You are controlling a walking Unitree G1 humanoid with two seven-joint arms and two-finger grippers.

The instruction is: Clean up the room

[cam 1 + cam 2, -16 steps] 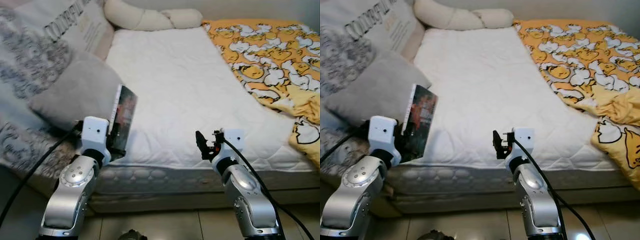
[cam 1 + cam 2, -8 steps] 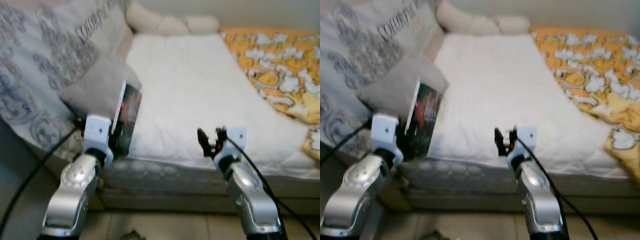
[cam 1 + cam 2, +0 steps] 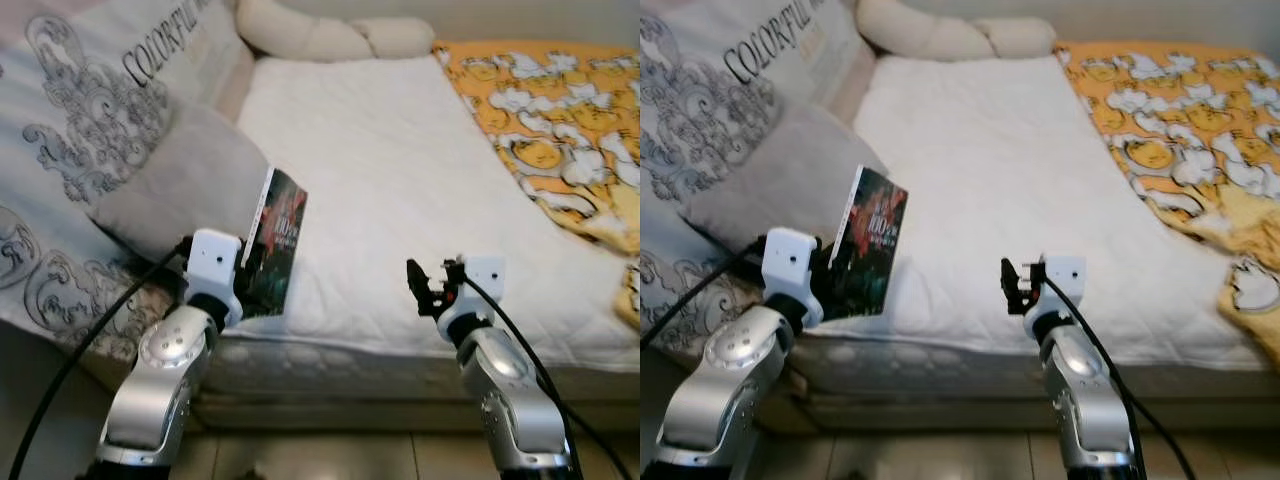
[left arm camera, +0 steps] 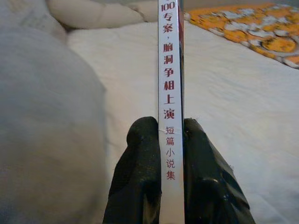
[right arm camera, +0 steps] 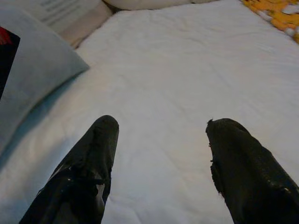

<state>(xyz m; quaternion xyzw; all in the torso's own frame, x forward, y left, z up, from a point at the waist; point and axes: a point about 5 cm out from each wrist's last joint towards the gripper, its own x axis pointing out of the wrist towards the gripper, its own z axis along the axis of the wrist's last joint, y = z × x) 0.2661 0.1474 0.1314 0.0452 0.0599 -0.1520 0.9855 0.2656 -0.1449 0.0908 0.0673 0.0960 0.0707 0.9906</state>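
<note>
Gripping the book (image 3: 274,243) upright by its spine, the left gripper (image 4: 170,163) has its jaws clenched on it above the bed (image 3: 400,170) edge, ready for carrying; the right gripper (image 5: 159,158) hangs released beside it, empty

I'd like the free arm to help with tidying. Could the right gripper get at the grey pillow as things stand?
Probably not directly: the right gripper is open but across the mattress from the grey pillow, with the left gripper and its book between.

My two silver arms, black-fingered

My left arm (image 3: 160,385) and right arm (image 3: 510,400) are rounded silver shells with small screws, white wrist blocks and black cables; each gripper has two long matte-black fingers (image 5: 81,179).
</note>
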